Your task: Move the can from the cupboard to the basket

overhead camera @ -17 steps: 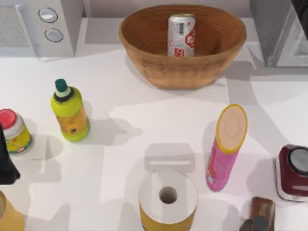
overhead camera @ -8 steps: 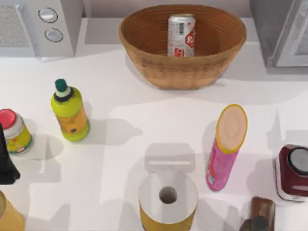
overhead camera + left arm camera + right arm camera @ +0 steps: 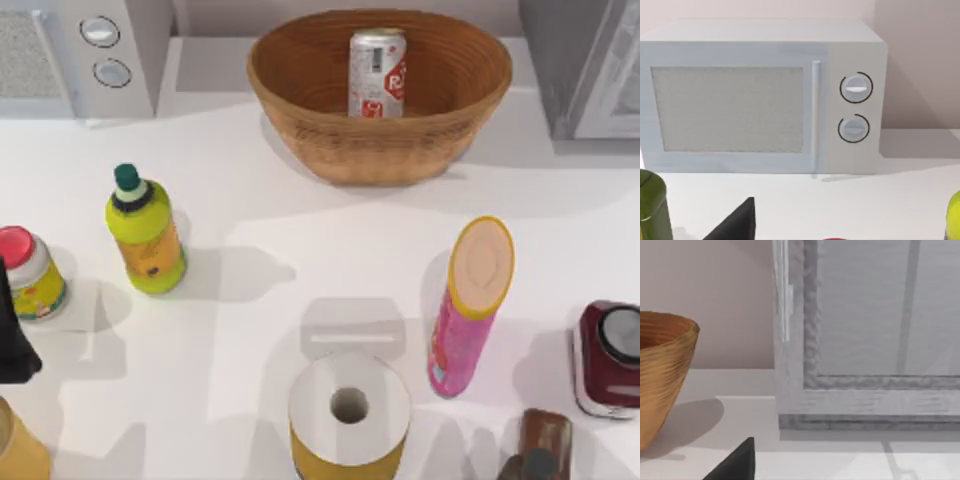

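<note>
can (image 3: 377, 73) upright in basket (image 3: 300, 110), pink tube (image 3: 470, 308) and green bottle (image 3: 145, 232) nearby

A red letter "R" is legible on the can (image 3: 377, 73).

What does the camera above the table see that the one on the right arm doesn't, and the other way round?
From above: the can standing upright inside the basket, plus the pink tube and green bottle on the table. From the right wrist: the cupboard door's white frame seen close from the front. Both share the basket, cupboard and white table.
</note>
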You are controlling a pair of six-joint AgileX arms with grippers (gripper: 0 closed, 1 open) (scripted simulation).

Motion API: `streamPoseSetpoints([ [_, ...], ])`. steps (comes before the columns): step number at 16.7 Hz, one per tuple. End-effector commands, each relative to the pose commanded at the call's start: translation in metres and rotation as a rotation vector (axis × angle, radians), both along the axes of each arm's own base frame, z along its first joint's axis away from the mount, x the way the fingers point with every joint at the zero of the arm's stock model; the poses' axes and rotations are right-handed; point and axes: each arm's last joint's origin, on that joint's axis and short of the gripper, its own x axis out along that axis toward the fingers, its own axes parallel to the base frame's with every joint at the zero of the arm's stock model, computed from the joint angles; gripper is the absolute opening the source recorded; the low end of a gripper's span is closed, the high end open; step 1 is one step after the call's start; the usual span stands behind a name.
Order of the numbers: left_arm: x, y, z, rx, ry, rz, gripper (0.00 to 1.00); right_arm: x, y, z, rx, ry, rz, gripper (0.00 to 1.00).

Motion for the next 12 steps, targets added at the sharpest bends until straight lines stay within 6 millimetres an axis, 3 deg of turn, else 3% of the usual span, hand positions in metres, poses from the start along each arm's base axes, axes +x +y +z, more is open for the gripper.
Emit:
streamPoseSetpoints([
  [7, 0.000, 0.000, 0.000, 0.000, 0.000, 0.000, 1.00, 0.000, -0.001, 0.002, 0.002, -0.003, 0.000, 1.00],
  [12, 0.000, 0.000, 0.000, 0.000, 0.000, 0.000, 1.00, 0.010, -0.015, 0.036, 0.021, -0.061, -0.011, 1.00],
])
